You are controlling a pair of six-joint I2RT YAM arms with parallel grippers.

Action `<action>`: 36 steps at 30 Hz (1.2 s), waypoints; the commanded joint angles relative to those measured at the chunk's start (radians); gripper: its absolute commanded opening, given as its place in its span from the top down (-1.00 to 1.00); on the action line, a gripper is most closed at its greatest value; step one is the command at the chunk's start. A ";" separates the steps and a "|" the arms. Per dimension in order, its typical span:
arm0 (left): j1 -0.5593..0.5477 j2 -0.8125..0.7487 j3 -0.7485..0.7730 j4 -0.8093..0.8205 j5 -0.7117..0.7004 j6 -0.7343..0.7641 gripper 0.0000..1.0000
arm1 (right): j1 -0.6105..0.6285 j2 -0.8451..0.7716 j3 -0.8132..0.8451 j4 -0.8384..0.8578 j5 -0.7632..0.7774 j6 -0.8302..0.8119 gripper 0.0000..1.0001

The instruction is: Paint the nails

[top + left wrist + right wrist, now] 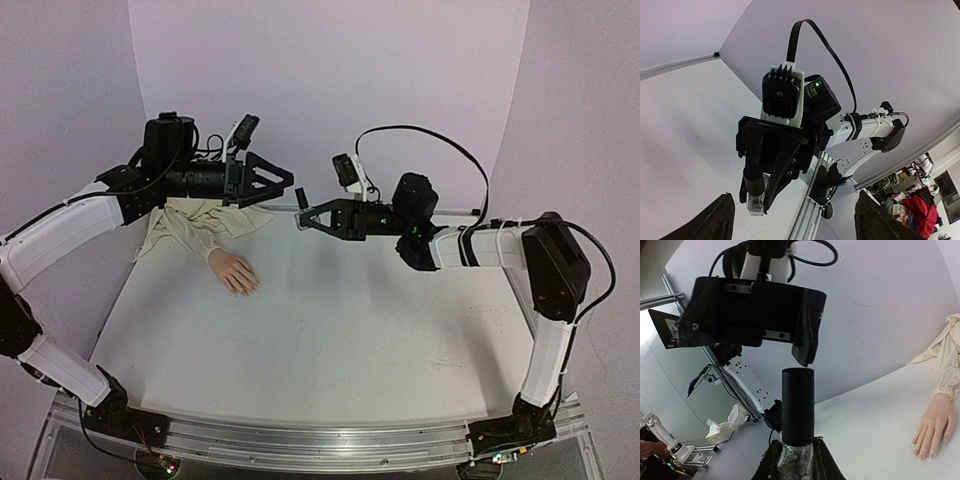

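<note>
The pinkish-beige mannequin hand lies palm down on the white table, its cream sleeve behind it. Its tiny nails show at the fingertips in the right wrist view. My right gripper is shut on the small polish bottle, held in the air with its tall black cap pointing up. My left gripper is open and empty, just left of and above the cap, not touching it. In the left wrist view the bottle hangs in the right gripper between my spread left fingertips.
The table's aluminium front rail runs along the near edge. Pale backdrop walls close the back and sides. A black cable loops over the right arm.
</note>
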 commanded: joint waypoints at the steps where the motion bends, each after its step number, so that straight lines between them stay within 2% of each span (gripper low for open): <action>1: -0.007 0.019 -0.017 0.075 0.074 -0.085 -0.57 | 0.000 -0.076 -0.054 0.158 -0.041 0.065 1.00; 3: -0.033 0.029 -0.018 0.084 0.057 -0.076 -0.53 | 0.002 -0.109 -0.072 0.071 -0.026 -0.004 1.00; 7: -0.094 0.068 0.007 0.086 0.019 -0.067 -0.42 | 0.004 -0.120 -0.062 0.005 -0.038 -0.021 1.00; 9: -0.107 0.086 0.028 0.086 -0.011 -0.066 -0.27 | 0.005 -0.131 -0.066 0.002 -0.039 -0.032 1.00; 11: -0.107 0.089 0.031 0.085 -0.061 -0.075 -0.20 | 0.005 -0.150 -0.078 -0.016 -0.025 -0.058 1.00; 15: -0.110 0.046 0.002 0.084 -0.158 -0.060 -0.27 | 0.005 -0.176 -0.093 -0.065 0.003 -0.101 1.00; 18: -0.116 -0.006 -0.046 0.084 -0.221 -0.050 -0.43 | 0.005 -0.209 -0.113 -0.136 0.038 -0.162 1.00; 21: -0.114 -0.007 -0.051 0.083 -0.232 -0.058 -0.44 | 0.017 -0.216 -0.099 -0.178 0.018 -0.189 1.00; 24: -0.115 0.048 -0.002 0.083 -0.155 -0.078 -0.30 | 0.037 -0.214 -0.076 -0.219 -0.009 -0.222 1.00; 26: -0.117 0.080 0.032 0.083 -0.117 -0.088 -0.11 | 0.044 -0.219 -0.067 -0.264 0.003 -0.257 1.00; 30: -0.129 0.091 0.044 0.083 -0.103 -0.072 0.12 | 0.046 -0.221 -0.069 -0.273 0.034 -0.278 1.00; 36: -0.138 0.071 -0.004 0.077 -0.140 -0.063 0.25 | 0.045 -0.214 -0.067 -0.273 0.068 -0.287 1.00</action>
